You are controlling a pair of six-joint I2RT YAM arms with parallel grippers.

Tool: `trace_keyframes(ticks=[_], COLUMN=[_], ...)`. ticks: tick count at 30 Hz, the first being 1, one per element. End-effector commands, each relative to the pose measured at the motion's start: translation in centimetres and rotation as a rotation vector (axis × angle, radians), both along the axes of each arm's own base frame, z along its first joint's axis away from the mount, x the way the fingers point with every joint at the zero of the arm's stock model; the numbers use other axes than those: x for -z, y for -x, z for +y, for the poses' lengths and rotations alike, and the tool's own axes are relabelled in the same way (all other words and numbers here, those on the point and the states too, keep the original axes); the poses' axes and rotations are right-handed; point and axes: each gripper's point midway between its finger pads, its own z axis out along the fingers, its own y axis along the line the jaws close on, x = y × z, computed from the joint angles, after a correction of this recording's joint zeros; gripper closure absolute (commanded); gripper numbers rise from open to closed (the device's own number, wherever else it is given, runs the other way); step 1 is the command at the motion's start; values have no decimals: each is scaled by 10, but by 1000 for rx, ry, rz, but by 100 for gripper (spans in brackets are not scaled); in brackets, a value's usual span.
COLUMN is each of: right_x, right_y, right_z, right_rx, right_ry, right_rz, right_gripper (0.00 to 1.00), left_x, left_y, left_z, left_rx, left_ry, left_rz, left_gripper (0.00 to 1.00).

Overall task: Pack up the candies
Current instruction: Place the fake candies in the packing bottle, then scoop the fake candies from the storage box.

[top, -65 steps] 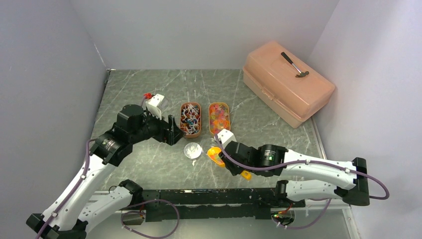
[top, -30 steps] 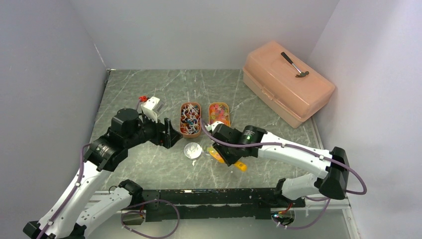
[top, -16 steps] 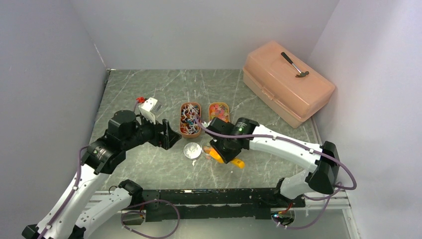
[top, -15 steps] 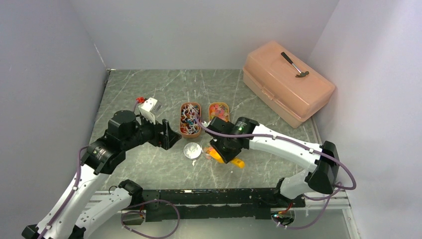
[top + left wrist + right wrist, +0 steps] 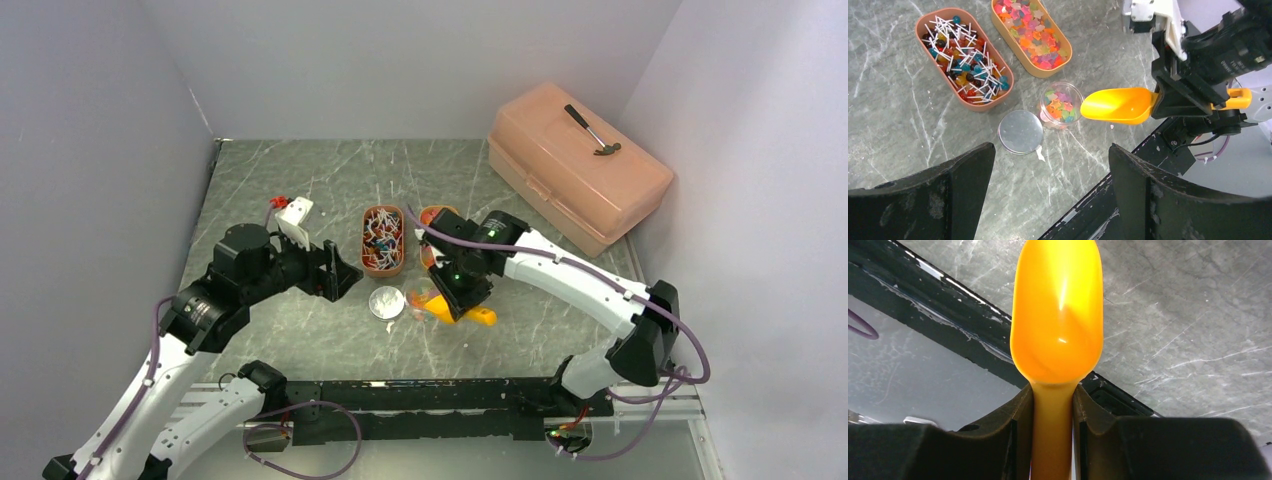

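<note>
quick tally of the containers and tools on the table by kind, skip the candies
oval trays: 2
clear jar: 1
round lid: 1
orange scoop: 1
toolbox: 1
hammer: 1
total: 7

Hammer (image 5: 594, 131) atop peach toolbox (image 5: 610, 195)

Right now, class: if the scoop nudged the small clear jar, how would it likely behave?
The jar looks small and light, so it would probably slide easily on the smooth table. It stands open, its lid lying beside it, so tipping would likely spill the gummies. On its side, being round, it might roll.
</note>
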Motion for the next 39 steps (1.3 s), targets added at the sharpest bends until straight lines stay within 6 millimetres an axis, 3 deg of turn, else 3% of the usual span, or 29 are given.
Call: trace_keyframes(ticks=[1, 11, 15, 28, 39], right_x=[-27, -41, -31, -8, 13], right_y=[-7, -54, -74, -116, -131], right_z=[-2, -19, -24, -7, 6], right_rx=[20, 137, 198, 279, 328], right_ry=[-51, 13, 62, 52, 17], right_rz=[1, -72, -81, -36, 65], right_gripper=[100, 100, 100, 100, 100], left_x=[-6, -8, -9, -12, -14], left_y=[-1, 1, 2, 5, 8], left_z=[3, 3, 5, 4, 1], left_rx=[-14, -7, -15, -2, 20], left_ry=[2, 9, 11, 23, 34], left_rz=[-30, -34, -40, -50, -50], left_gripper=[11, 11, 11, 11, 11])
